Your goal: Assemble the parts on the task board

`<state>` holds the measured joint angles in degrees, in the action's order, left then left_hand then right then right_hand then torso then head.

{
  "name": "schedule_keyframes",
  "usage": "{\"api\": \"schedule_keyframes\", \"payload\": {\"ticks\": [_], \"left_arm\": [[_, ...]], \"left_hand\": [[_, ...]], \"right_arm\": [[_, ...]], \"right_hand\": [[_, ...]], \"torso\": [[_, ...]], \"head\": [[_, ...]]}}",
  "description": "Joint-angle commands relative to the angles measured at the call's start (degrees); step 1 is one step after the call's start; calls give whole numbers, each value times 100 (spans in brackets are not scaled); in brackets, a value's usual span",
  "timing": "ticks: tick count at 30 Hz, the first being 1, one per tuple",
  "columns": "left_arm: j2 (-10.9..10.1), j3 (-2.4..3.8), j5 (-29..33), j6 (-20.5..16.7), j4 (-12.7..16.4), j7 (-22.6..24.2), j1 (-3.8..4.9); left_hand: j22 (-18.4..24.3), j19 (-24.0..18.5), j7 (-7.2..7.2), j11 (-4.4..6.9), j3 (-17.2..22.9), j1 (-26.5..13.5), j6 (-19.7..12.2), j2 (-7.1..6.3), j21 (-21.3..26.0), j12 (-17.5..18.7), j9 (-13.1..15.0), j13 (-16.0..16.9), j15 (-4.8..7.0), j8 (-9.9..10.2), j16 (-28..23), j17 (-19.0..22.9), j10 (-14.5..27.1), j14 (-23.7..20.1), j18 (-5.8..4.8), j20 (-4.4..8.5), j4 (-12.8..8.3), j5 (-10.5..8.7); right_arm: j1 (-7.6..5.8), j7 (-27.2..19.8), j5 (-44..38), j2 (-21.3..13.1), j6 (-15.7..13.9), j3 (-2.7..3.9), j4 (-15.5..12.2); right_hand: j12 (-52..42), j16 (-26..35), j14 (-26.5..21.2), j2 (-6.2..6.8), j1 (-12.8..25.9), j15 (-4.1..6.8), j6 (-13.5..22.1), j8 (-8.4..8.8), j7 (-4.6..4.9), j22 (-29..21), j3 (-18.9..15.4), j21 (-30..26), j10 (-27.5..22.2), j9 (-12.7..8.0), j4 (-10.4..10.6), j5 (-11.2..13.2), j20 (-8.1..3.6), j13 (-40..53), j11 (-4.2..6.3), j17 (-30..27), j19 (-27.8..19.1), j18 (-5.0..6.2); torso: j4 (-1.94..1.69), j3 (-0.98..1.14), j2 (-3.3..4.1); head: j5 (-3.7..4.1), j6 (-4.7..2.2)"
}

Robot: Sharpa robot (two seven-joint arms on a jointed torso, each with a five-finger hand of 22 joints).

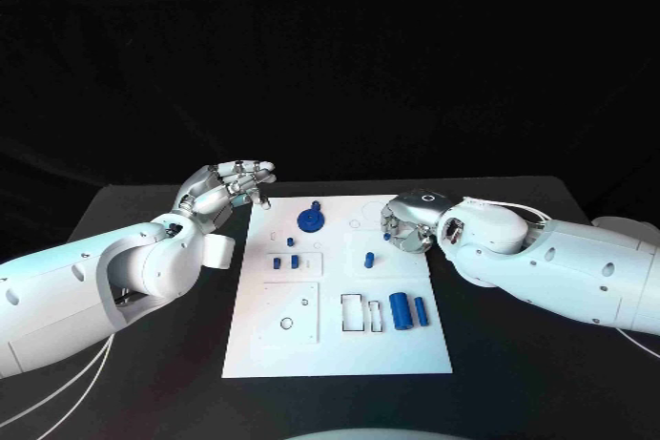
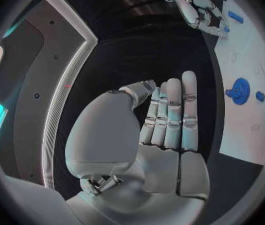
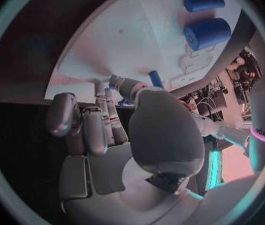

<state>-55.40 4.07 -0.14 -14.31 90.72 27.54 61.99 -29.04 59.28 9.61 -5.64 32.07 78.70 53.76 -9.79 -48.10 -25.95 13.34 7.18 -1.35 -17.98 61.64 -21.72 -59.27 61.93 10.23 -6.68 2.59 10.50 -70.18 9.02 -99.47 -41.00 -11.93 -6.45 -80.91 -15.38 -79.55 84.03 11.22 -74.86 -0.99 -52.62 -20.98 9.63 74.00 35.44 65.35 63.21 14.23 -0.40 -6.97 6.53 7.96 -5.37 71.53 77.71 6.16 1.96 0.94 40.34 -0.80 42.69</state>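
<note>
The white task board (image 1: pixel 344 349) lies in the middle of the black table. At its far end is a round blue part (image 1: pixel 312 219) (image 2: pixel 239 91), with small blue pegs (image 1: pixel 286 262) beside it and another peg (image 1: pixel 369 260) (image 3: pixel 155 78) standing further right. Two blue cylinders (image 1: pixel 407 309) (image 3: pixel 207 32) lie near the board's right edge. My left hand (image 1: pixel 234 185) (image 2: pixel 170 115) hovers off the far left corner, fingers straight and side by side, holding nothing. My right hand (image 1: pixel 406 225) (image 3: pixel 107 120) curls down over the far right of the board. A speck of blue shows at its fingertips (image 2: pixel 223 29); a grip is unclear.
The board has rectangular outlines and recesses (image 1: pixel 360 312) toward its near half and a small ring (image 1: pixel 286 323) on its left side. Black tabletop (image 1: pixel 509 364) lies open on both sides of the board and in front of it.
</note>
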Motion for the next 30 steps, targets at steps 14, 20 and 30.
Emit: {"api": "schedule_keyframes", "payload": {"ticks": [14,20,30], "left_arm": [[-14,7,48,62,-14,31,-3],[-18,7,47,66,-23,16,-2],[-21,7,42,80,-28,-18,-2]], "left_hand": [[29,63,22,-18,-7,40,-67,39,62,-60,20,21,-11,48,34,-11,119,-92,35,9,-88,23],[31,63,26,-23,-8,48,-69,37,65,-62,23,22,-14,49,33,-12,137,-103,34,9,-102,24],[32,63,29,-26,-5,64,-70,36,67,-70,27,25,-15,50,33,-13,154,-115,34,10,-128,25]], "right_arm": [[117,0,-106,83,15,-19,31],[132,-7,-98,83,3,-21,3],[144,8,-98,91,-13,-22,-8]], "right_hand": [[-13,-40,201,-143,6,72,-191,-15,-67,70,47,92,187,38,-64,73,-28,-2,61,-6,57,-90],[-17,-47,204,-160,-10,86,-229,-22,-83,98,57,123,228,50,-95,98,-40,2,78,1,70,-96],[-15,-61,211,-201,-42,103,-276,-28,-99,126,83,151,269,64,-141,112,-57,5,96,20,80,-100]], "torso": [[0,3,5],[0,2,2],[2,1,3]], "head": [[7,21],[8,33],[9,31]]}}
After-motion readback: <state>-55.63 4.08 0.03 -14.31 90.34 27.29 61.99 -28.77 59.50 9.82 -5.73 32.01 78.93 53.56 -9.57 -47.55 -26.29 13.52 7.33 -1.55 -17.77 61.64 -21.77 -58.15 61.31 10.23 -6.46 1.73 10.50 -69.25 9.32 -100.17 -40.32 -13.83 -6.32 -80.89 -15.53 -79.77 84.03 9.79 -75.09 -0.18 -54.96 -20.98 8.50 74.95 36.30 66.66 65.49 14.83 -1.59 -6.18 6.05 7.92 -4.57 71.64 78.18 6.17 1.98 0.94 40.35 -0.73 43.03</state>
